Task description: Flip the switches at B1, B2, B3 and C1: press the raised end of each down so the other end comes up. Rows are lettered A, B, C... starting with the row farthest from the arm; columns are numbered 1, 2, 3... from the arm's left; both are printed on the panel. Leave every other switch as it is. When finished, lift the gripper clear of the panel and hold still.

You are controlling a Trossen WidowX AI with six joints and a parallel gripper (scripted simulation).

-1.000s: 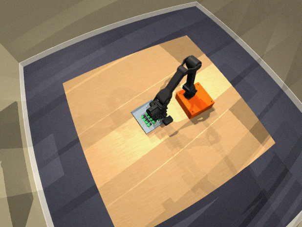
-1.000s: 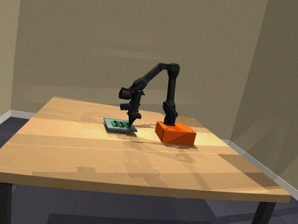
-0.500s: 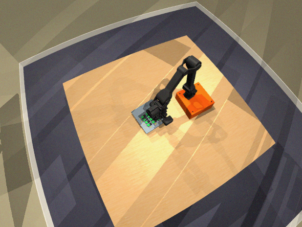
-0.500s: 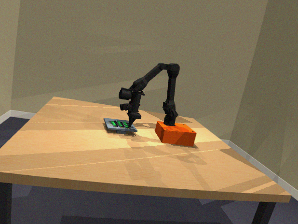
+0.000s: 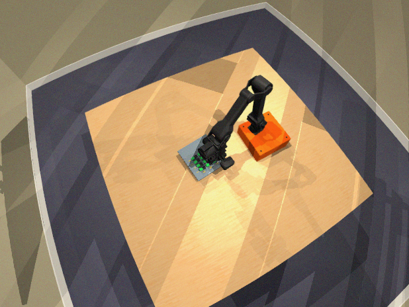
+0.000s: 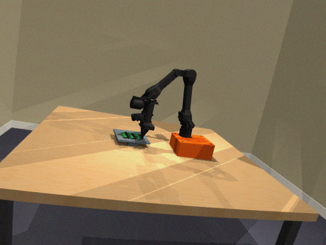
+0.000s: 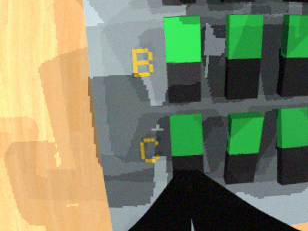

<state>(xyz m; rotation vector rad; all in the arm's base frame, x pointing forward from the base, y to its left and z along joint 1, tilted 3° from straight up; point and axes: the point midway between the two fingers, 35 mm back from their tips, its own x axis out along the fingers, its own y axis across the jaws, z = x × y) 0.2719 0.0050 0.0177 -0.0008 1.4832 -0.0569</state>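
Note:
The grey switch panel [image 5: 190, 150] [image 6: 145, 141] [image 7: 117, 114] carries rows of green-and-black rocker switches. My gripper [image 6: 142, 138] [image 7: 187, 180] is shut and empty, its tips at the black, arm-side half of switch C1 [image 7: 186, 136]. Whether they touch it I cannot tell. In the wrist view switch B1 [image 7: 183, 41] lies just beyond C1, with switch B2 [image 7: 243, 39] and switch B3 [image 7: 296, 39] to its right. Each shows its green half away from the arm. Which ends are raised is not clear. The arm hides part of the panel in the top view.
Switch C2 [image 7: 244, 136] and switch C3 [image 7: 293, 131] stand right of C1. Row A is mostly cut off at the top of the wrist view. The orange arm base [image 5: 272, 145] [image 6: 193, 149] stands on the wooden table [image 5: 212, 231] [image 6: 105, 174], a short way from the panel.

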